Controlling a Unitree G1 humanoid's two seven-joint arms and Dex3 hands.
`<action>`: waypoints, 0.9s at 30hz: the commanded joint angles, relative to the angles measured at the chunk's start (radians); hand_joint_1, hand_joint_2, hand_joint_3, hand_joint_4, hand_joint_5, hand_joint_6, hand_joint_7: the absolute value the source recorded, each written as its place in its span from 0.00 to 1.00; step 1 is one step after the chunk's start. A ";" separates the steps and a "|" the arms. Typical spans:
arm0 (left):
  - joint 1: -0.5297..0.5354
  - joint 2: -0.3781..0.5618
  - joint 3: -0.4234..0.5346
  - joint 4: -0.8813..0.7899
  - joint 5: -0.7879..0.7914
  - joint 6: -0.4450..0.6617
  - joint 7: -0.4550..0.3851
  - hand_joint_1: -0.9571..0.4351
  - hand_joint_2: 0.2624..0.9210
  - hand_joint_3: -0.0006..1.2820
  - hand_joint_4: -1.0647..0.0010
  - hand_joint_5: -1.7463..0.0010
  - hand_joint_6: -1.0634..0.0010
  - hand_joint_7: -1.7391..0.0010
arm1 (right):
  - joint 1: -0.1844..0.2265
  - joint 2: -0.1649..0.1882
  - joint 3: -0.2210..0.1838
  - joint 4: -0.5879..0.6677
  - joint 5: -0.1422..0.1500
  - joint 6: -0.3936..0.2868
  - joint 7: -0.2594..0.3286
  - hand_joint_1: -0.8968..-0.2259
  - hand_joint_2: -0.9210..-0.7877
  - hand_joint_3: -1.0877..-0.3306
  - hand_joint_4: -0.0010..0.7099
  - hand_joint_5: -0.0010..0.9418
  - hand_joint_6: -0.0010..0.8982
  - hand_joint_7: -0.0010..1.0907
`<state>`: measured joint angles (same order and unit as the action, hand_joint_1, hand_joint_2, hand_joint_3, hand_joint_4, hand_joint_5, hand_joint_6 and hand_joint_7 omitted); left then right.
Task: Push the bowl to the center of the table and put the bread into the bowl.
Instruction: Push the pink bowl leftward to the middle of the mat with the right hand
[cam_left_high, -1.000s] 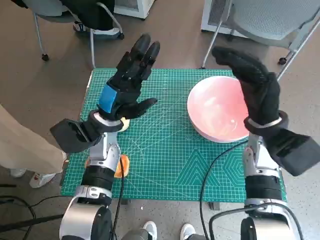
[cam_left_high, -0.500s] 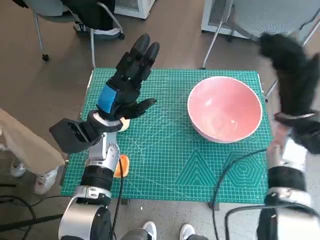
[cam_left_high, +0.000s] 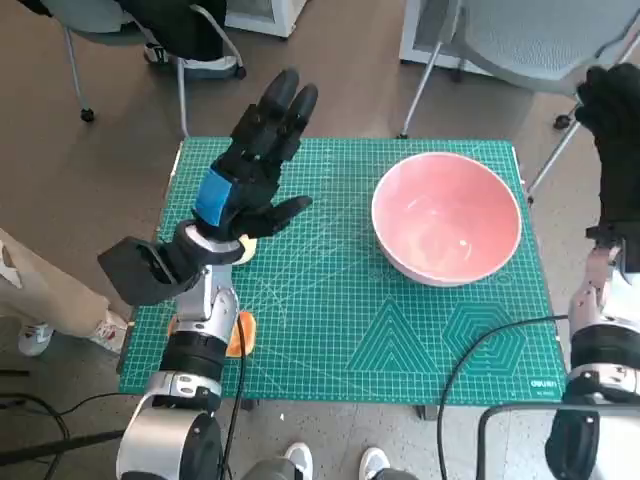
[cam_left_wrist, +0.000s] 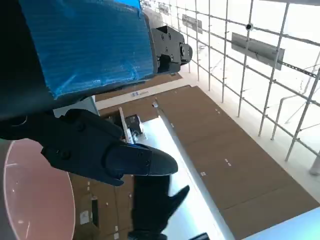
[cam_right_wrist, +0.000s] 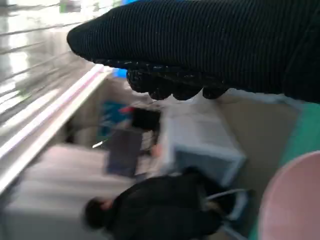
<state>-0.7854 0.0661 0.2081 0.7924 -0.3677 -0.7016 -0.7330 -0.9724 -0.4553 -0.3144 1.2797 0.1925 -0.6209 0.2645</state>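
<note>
The right hand (cam_left_high: 612, 130) has swung from above the bowl out to the frame's right edge, past the mat; it holds nothing, though how far its fingers are spread I cannot tell. The left hand (cam_left_high: 250, 170) stays raised at upper left, fingers apart and empty. The bowl (cam_left_high: 446, 217) sits right of centre on the mat (cam_left_high: 330, 320), unmoved. A pale bit under the left wrist may be the bread (cam_left_high: 243, 248). The hand now looks placed to push the bowl leftward from outside.
</note>
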 joint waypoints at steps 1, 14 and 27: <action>0.005 0.007 0.000 -0.005 0.000 0.004 0.006 0.24 1.00 0.18 1.00 1.00 0.86 1.00 | 0.008 0.001 -0.011 0.036 -0.014 0.091 -0.031 0.50 0.00 0.30 0.23 0.00 0.22 0.22; 0.016 0.017 0.005 -0.016 -0.005 0.004 0.005 0.25 1.00 0.18 1.00 1.00 0.86 1.00 | 0.046 0.033 -0.032 0.055 -0.022 0.217 -0.053 0.43 0.00 0.37 0.22 0.00 0.29 0.12; 0.027 0.024 0.006 -0.013 0.003 -0.013 0.012 0.25 1.00 0.18 1.00 1.00 0.86 0.99 | 0.068 0.069 -0.069 0.060 -0.019 0.286 -0.066 0.44 0.00 0.44 0.23 0.00 0.33 0.09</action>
<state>-0.7665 0.0796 0.2121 0.7891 -0.3672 -0.7019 -0.7261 -0.9355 -0.4064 -0.3729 1.3250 0.1734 -0.3629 0.2122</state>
